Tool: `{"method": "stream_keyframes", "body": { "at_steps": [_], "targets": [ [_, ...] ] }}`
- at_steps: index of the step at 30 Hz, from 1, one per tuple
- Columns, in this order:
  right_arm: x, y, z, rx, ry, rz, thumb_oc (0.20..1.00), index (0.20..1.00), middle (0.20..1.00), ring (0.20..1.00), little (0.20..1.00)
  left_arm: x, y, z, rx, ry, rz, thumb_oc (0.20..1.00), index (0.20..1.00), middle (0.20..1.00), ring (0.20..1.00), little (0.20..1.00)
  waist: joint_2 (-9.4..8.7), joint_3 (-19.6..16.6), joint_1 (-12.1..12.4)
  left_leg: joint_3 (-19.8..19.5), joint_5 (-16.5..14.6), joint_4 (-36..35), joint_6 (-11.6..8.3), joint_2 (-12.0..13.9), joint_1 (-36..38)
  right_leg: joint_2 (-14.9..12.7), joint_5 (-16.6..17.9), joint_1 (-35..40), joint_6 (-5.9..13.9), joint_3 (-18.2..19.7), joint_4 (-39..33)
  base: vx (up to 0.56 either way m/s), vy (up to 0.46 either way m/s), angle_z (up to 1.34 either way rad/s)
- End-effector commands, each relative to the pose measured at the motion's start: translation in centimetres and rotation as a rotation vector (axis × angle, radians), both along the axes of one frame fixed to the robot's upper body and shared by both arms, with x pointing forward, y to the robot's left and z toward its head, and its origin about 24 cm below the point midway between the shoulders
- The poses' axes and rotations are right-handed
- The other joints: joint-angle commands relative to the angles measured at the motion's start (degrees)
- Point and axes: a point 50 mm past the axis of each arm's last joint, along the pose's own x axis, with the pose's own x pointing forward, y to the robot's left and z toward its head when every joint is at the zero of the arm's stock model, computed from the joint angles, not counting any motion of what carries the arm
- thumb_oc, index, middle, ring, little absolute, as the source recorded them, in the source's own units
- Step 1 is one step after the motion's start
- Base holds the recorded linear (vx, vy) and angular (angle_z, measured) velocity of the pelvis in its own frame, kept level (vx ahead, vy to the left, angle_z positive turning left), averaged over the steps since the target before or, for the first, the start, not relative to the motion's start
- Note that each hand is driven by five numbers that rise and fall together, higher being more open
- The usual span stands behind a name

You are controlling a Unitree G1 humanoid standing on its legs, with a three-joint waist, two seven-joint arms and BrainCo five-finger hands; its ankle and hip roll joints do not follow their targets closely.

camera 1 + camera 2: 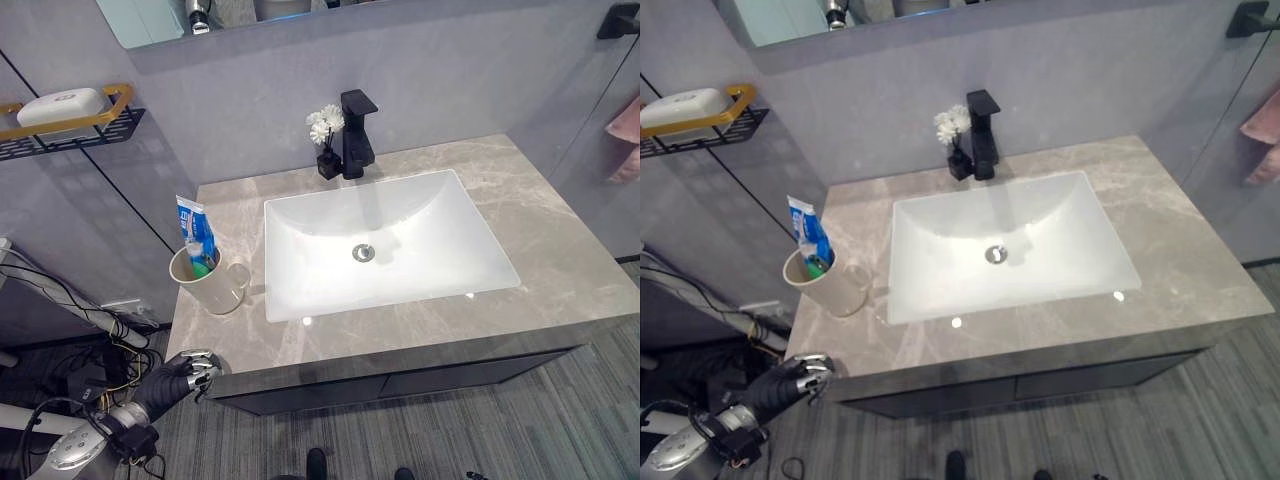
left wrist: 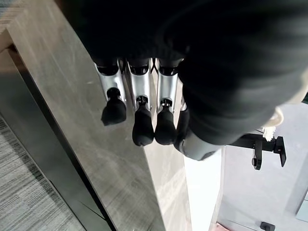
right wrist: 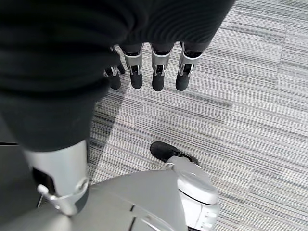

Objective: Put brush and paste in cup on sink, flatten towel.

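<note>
A cream mug (image 1: 212, 283) stands on the marble counter (image 1: 560, 250) left of the basin. A blue toothpaste tube (image 1: 195, 230) sticks up out of it, with a green brush end (image 1: 200, 268) beside the tube. A pink towel (image 1: 626, 140) hangs on the wall at the far right. My left hand (image 1: 180, 377) hangs at the counter's front left corner, fingers (image 2: 137, 91) relaxed and empty. My right hand (image 3: 159, 72) hangs over the striped floor, its fingers loose and holding nothing.
The white basin (image 1: 380, 240) fills the counter's middle. A black faucet (image 1: 357, 133) and a small vase of white flowers (image 1: 325, 140) stand behind it. A gold-edged shelf with soap (image 1: 65, 108) is on the left wall.
</note>
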Motion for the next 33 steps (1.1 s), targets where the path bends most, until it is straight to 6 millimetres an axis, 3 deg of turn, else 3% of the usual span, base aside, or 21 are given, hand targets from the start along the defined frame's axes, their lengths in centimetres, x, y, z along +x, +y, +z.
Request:
{"method": "stream_keyframes", "body": {
  "at_steps": [1,11,15,24,33],
  "targets": [
    [0.3,0.4,-0.1,0.004,-0.003,0.005,1.000,1.000,1.000,1.000,1.000,2.5,0.1,2.3,0.018,-0.181,0.042,0.200,0.200,0.200,0.200,0.200,-1.38,-0.9,-1.7,0.5,1.3,0.6,-0.54,1.0,-3.9,-0.6,0.0,2.7,1.30,0.0,2.3,0.03,-0.001,0.00],
    [-0.1,1.0,-0.4,0.022,0.026,0.005,1.000,1.000,1.000,1.000,1.000,3.0,0.1,3.2,-0.021,-0.213,0.048,0.200,0.200,0.200,0.200,0.200,-2.23,-1.7,-1.8,1.1,0.9,0.2,-0.66,1.5,-2.1,-0.3,0.5,3.3,1.37,0.6,2.5,0.02,-0.010,-0.03],
    [-0.1,1.3,-0.5,0.031,0.038,0.013,1.000,1.000,1.000,1.000,1.000,3.2,-0.9,4.7,-0.028,-0.253,-0.035,0.200,0.200,0.200,0.200,0.200,-2.63,-2.2,-1.7,0.9,0.9,0.2,-0.84,1.8,-1.5,0.1,0.5,3.7,1.18,0.5,2.8,0.01,-0.027,-0.07],
    [-0.6,1.3,-0.7,0.032,0.064,0.002,1.000,1.000,1.000,1.000,1.000,3.3,-0.9,5.8,-0.031,-0.294,-0.047,0.200,0.200,0.200,0.200,0.200,-3.03,-2.9,-1.3,0.3,0.8,0.1,-1.14,2.0,-0.9,0.6,0.4,4.4,0.82,0.1,2.9,0.00,-0.022,-0.02],
    [-0.8,1.4,-0.7,0.037,0.066,0.000,1.000,1.000,1.000,1.000,1.000,3.6,-0.1,5.6,0.024,-0.321,0.000,0.200,0.200,0.200,0.200,0.200,-2.85,-2.8,-1.2,0.0,0.9,0.1,-1.19,1.8,-1.2,0.6,0.1,4.6,0.74,-0.3,2.8,0.00,0.000,0.00]
  ]
}}
